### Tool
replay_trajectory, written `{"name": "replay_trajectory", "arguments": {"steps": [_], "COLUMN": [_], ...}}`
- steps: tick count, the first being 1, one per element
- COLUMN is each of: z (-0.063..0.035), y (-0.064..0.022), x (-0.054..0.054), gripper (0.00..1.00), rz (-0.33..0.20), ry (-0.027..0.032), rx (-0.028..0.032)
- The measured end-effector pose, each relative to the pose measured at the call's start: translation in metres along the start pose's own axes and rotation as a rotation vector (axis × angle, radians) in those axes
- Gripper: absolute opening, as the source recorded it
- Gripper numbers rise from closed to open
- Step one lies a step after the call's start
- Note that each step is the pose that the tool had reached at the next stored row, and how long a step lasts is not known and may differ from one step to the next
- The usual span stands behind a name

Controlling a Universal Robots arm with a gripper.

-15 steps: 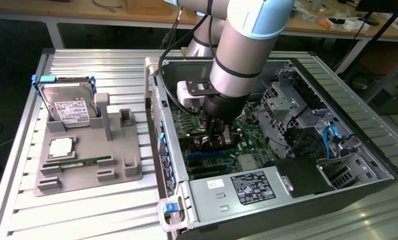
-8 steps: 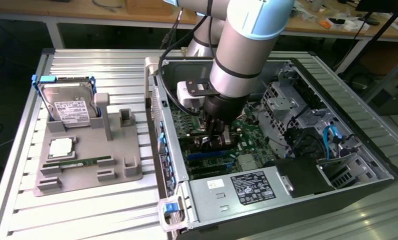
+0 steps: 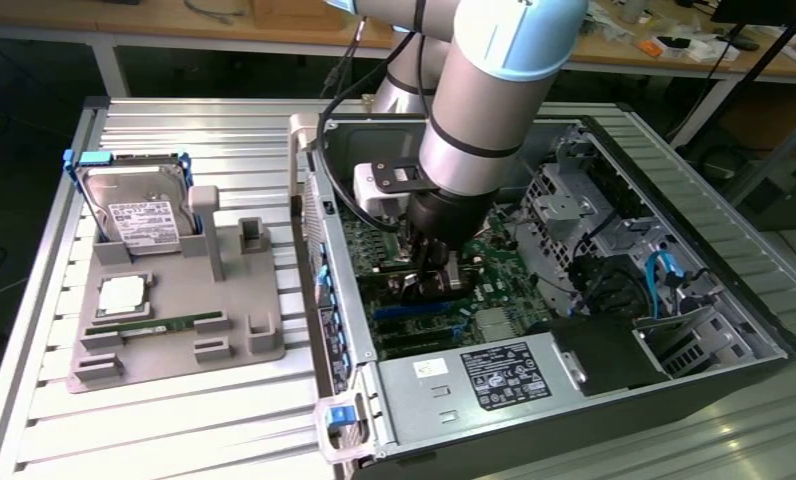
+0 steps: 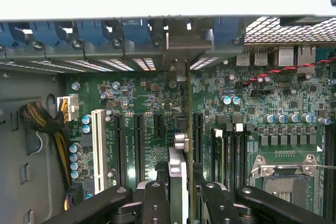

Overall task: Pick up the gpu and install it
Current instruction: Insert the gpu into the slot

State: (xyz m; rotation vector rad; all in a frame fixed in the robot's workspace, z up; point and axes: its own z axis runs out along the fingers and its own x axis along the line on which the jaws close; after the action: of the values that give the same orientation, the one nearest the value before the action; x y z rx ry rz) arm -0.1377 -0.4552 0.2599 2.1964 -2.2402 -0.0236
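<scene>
Black gripper fingers pinched on the gpu, held edge-on and upright between them, low over the green motherboard among the black expansion slots. Beyond, bracket end reaching toward the rear slot openings with blue latches. White slot off to one side. Seen from outside: arm reaching down into the open computer case, gpu near the board's middle. Farther toward the exterior view's left, grey fixture tray carrying a silver hard drive and RAM stick.
</scene>
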Motion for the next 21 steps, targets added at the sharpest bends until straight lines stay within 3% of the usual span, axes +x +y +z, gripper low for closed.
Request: {"name": "replay_trajectory", "arguments": {"steps": [8, 21], "z": [0.0003, 0.0003], "y": [0.0004, 0.0019], "x": [0.0, 0.0], "gripper": [0.28, 0.28], "rz": [0.0, 0.0], "ry": [-0.0002, -0.0002], "rx": [0.0002, 0.0058]}}
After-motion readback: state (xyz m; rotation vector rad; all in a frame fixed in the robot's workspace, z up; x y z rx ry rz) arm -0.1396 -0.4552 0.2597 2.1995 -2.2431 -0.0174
